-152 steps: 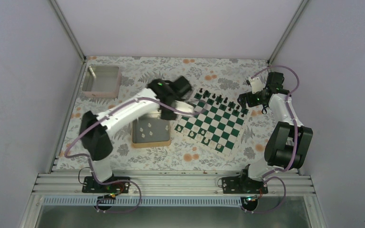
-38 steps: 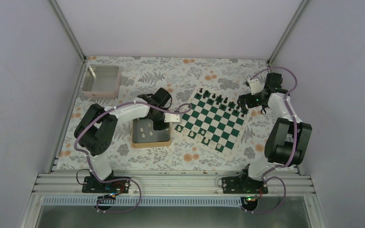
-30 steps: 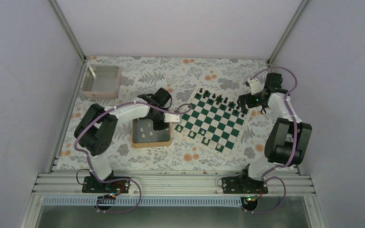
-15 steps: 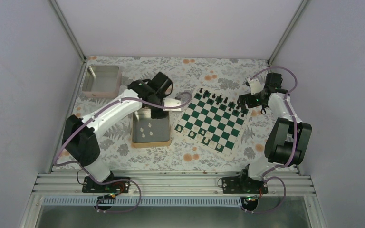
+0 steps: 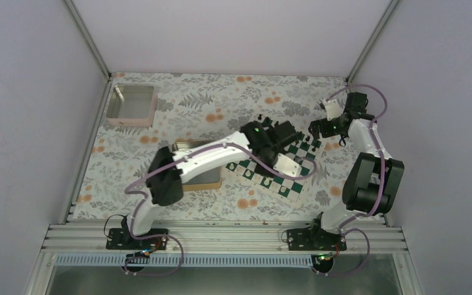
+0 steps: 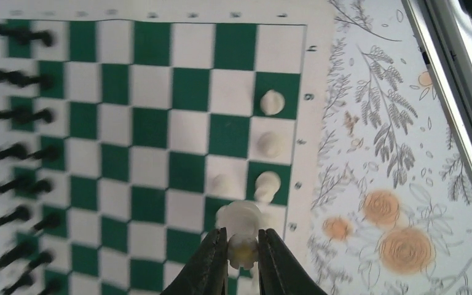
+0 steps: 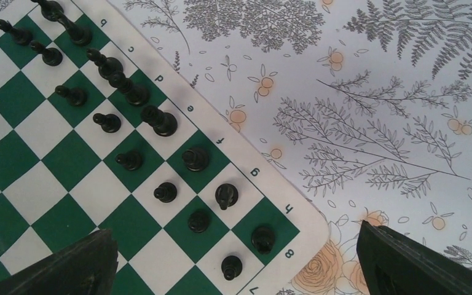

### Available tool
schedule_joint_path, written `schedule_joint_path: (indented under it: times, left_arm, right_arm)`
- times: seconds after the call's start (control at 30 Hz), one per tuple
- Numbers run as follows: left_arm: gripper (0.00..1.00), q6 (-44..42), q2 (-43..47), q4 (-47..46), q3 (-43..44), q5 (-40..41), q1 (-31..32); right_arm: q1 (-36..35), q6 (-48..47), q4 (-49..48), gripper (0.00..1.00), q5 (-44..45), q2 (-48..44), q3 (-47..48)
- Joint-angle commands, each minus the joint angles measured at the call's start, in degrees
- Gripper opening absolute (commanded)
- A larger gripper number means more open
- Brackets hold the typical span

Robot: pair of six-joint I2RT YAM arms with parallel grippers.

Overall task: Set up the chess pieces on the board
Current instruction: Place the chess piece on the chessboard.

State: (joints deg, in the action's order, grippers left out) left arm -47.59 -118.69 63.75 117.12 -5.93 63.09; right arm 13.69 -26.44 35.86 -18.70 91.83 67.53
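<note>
My left gripper (image 6: pixel 243 234) is shut on a small white chess piece (image 6: pixel 240 216), which hangs well above the near edge row of the board (image 6: pixel 153 132). Several white chess pieces (image 6: pixel 272 102) stand on squares along that edge, just ahead of the held one. In the top view the left arm reaches across the board (image 5: pixel 304 165), with its gripper (image 5: pixel 286 166) over the near right side. My right gripper (image 7: pixel 236 241) hangs wide open above the board's far corner (image 7: pixel 295 215), over the black pieces (image 7: pixel 160 123), holding nothing. The top view shows it (image 5: pixel 319 127) at the far right corner.
Black pieces (image 6: pixel 18 114) fill the two far rows. A gold-rimmed tin (image 5: pixel 195 185) sits left of the board, partly hidden by the left arm. A pinkish tray (image 5: pixel 132 106) stands at the back left. Floral cloth (image 6: pixel 393 153) borders the board.
The left arm rose from the tin and swung right across the board, carrying a white piece. The right arm stayed where it was.
</note>
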Motion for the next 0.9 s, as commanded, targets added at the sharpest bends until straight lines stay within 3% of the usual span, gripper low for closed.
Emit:
schedule_joint_path:
  times: [0.0,0.33,0.87]
  left_arm:
    - [0.15,-0.97,-6.96,2.82,6.31,-2.04,2.75]
    - [0.15,-0.13,-22.77,7.06,26.59,-3.31,8.96]
    - [0.15,-0.47,-27.66,5.22,26.27,-0.9,10.56]
  right_arm:
    - [1.35,1.33,0.4,1.0,-0.15,-0.22,1.76]
    - [2.18,1.34,0.86,1.0,-0.2,0.11,2.77]
    - [2.57,0.95,0.84,1.0,-1.37,-0.85,2.06]
